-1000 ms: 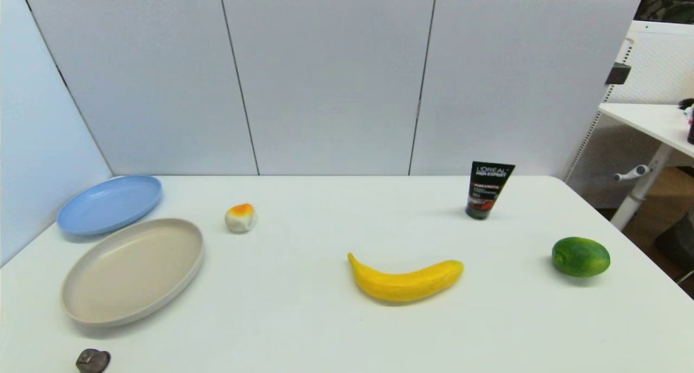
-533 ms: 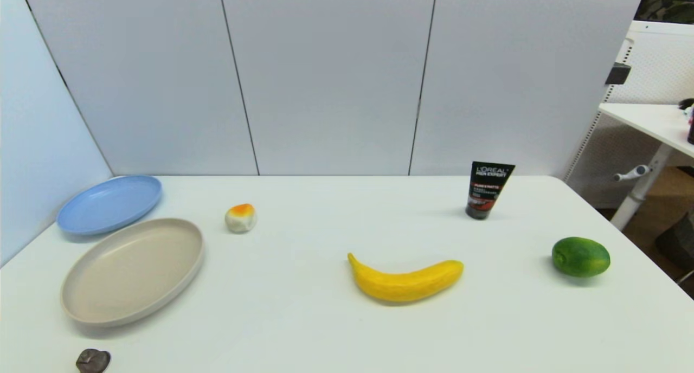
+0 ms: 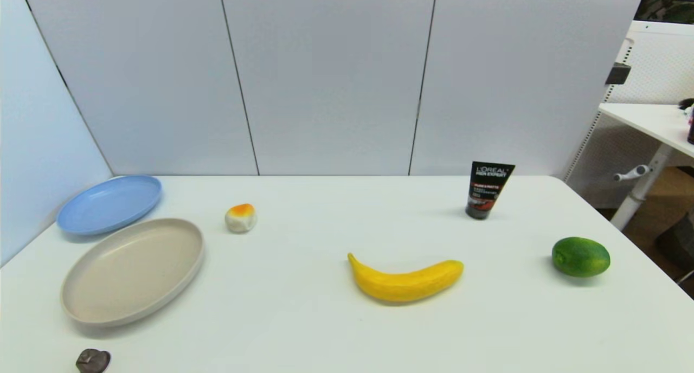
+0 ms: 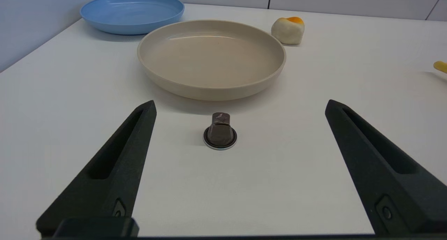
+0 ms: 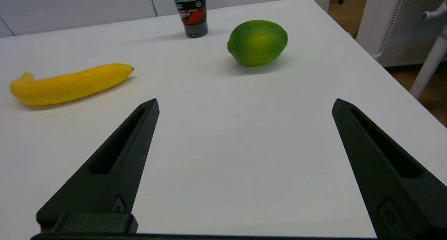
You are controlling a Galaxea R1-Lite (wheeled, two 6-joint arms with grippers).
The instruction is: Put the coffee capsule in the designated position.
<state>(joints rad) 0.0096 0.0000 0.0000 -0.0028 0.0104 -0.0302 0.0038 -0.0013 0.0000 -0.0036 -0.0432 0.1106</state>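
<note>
Grey-brown tapered coffee capsule (image 4: 220, 132) (wide rim down) sits before the left gripper (image 4: 239, 107), fingers spread.

I see a dark grey-brown coffee capsule (image 4: 220, 132), a beige plate (image 3: 132, 270), a blue plate (image 3: 110, 204), a yellow banana (image 3: 405, 278), a green lime (image 3: 580, 257) and my black fingers (image 4: 115, 170).

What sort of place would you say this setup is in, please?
Probably a lab or test workspace: a white table boxed in by plain grey partition panels, with unrelated props laid out, and another white desk beside it.
</note>
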